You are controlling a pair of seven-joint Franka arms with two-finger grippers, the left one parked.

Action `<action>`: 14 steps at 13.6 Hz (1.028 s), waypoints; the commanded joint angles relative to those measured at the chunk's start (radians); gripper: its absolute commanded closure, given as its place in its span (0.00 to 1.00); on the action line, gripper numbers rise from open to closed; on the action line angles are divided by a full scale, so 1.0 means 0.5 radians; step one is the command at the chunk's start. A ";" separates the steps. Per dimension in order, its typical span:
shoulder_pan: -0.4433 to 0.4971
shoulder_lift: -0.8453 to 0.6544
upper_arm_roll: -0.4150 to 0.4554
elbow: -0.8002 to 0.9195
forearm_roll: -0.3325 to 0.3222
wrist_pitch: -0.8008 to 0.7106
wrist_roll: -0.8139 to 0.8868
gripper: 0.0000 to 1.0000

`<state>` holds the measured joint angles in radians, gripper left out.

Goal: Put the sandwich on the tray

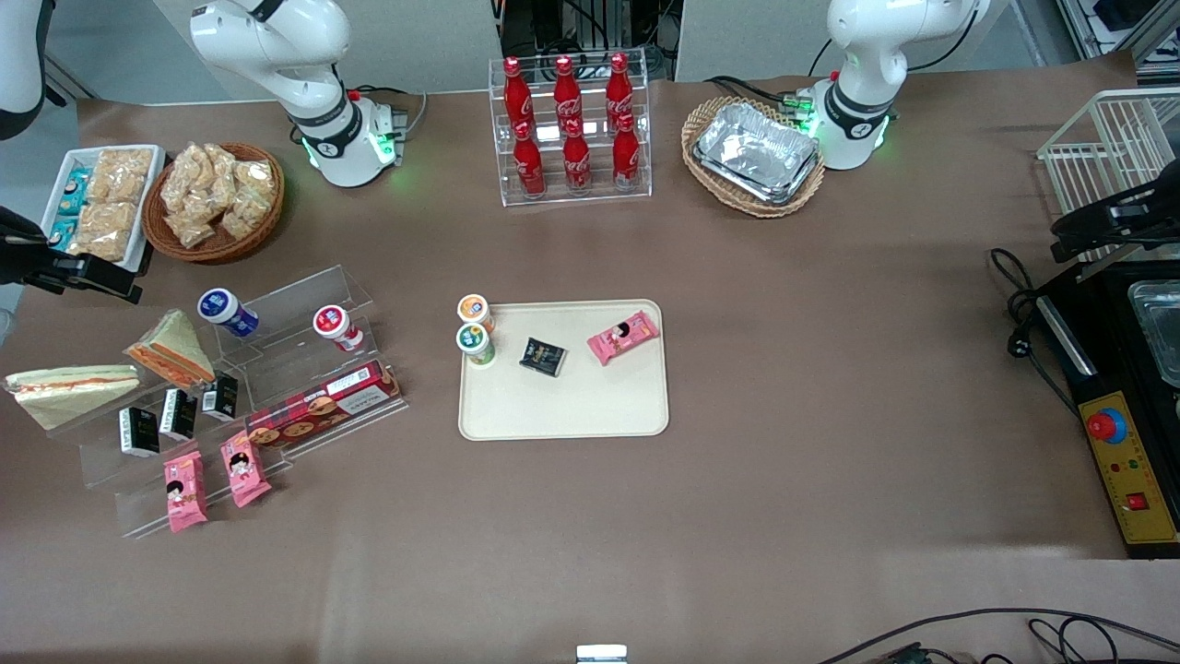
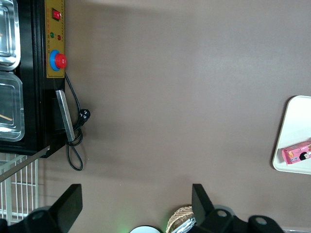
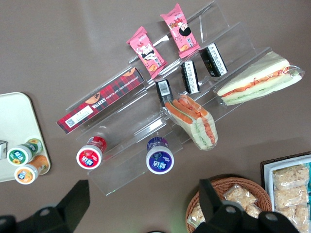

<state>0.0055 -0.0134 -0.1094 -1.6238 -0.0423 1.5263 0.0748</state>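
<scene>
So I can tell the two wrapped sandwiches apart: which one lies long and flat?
The sandwich at the working arm's end of the acrylic rack; the other sandwich shows a triangular face. The claw hovers above, open.

Robot lab staged as a snack shop: brown-paper-covered table [image 1: 784, 369], acrylic display steps [image 1: 277, 369] with snacks, cola bottle rack [image 1: 570, 129] at upper centre, wicker baskets [image 1: 217, 198], emergency-stop control box [image 1: 1129, 470] at right edge, loose cables [image 1: 1014, 304], equipment racks along top.

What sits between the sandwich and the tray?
Front view: the other sandwich, small black packs and the red biscuit box lie between sandwich and tray.
</scene>
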 commanded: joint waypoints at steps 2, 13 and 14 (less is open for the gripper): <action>0.004 0.011 -0.002 0.039 -0.007 0.000 0.041 0.00; -0.038 0.051 -0.088 0.134 -0.111 0.073 0.234 0.00; -0.084 0.048 -0.091 0.137 -0.121 0.110 0.331 0.00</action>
<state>-0.0048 -0.0084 -0.1549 -1.5883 -0.0648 1.5510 0.1599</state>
